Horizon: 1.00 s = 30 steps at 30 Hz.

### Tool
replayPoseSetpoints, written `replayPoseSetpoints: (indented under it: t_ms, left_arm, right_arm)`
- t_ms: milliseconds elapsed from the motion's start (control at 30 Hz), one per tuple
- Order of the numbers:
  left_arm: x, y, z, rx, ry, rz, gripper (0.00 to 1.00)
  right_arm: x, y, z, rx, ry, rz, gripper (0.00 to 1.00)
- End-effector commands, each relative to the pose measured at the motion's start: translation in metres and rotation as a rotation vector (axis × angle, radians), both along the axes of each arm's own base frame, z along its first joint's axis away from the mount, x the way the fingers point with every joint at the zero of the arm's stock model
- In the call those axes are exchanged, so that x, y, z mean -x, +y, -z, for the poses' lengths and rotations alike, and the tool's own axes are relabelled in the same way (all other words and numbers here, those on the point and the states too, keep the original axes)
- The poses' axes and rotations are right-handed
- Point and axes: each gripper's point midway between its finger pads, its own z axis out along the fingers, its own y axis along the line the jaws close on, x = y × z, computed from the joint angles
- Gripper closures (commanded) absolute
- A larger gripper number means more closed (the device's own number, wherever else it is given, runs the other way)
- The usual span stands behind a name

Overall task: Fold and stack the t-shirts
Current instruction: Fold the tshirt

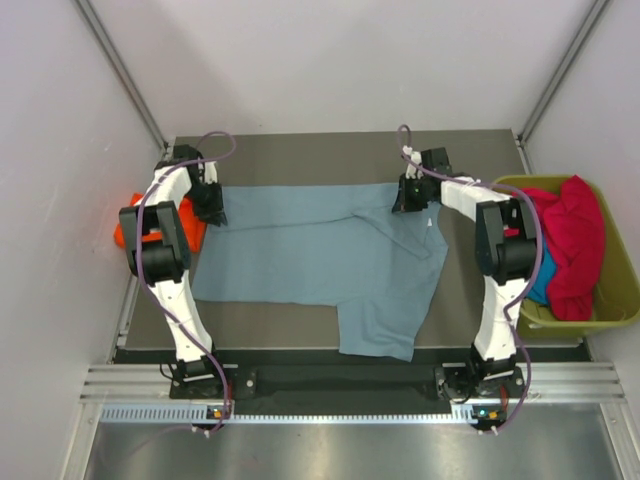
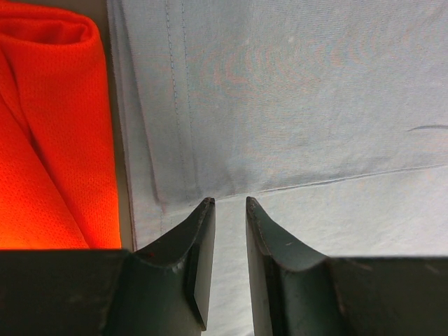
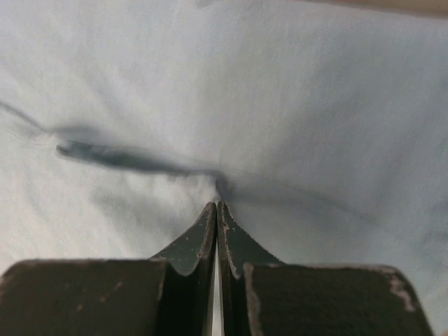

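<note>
Where the top camera looks down: grey-blue t-shirt spread flat on the table, one part reaching the near edge at 6 o'clock; orange-red t-shirt bunched at its 9 o'clock, partly hidden by the left arm; olive bin at 3 o'clock holding crimson-pink t-shirt over teal t-shirt, right arm crossing in front.
Left wrist: left gripper parted by a narrow slit, nothing between its fingers, tips over the grey-blue hem; orange-red cloth at 9 o'clock.
Right wrist: right gripper pressed closed, tips by a puckered grey-blue fold at 12 o'clock.
</note>
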Motion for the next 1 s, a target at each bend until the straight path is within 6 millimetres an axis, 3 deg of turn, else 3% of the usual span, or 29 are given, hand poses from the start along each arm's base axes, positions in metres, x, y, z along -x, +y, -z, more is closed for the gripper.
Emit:
replayPoseSetpoints:
  t_ms: [0, 200, 400, 433, 533, 700, 967]
  left_arm:
    - [-0.001, -0.003, -0.007, 0.019, -0.013, 0.000, 0.71]
    - [-0.007, -0.005, -0.002, 0.033, -0.009, 0.004, 0.71]
    - [-0.008, -0.008, 0.006, 0.056, 0.001, 0.010, 0.72]
    - [-0.008, -0.010, 0.007, 0.063, 0.004, 0.012, 0.72]
    - [-0.006, -0.004, 0.009, 0.056, 0.028, -0.044, 0.69]
    - [-0.002, 0.008, -0.003, 0.033, 0.011, -0.083, 0.67]
    - [-0.001, 0.027, -0.026, -0.028, -0.048, -0.117, 0.67]
  right_arm:
    - [0.009, 0.012, -0.051, -0.038, -0.095, -0.041, 1.00]
    - [0.051, 0.034, -0.063, -0.029, -0.086, -0.138, 1.00]
    - [0.071, 0.039, -0.060, -0.001, -0.083, -0.172, 0.98]
    - [0.068, 0.036, -0.059, 0.006, -0.086, -0.150, 0.80]
    - [0.054, 0.031, -0.062, 0.037, -0.121, -0.134, 0.52]
    - [0.026, 0.031, -0.072, 0.027, -0.154, -0.121, 0.50]
    - [0.010, 0.027, -0.060, 0.023, -0.150, -0.104, 0.51]
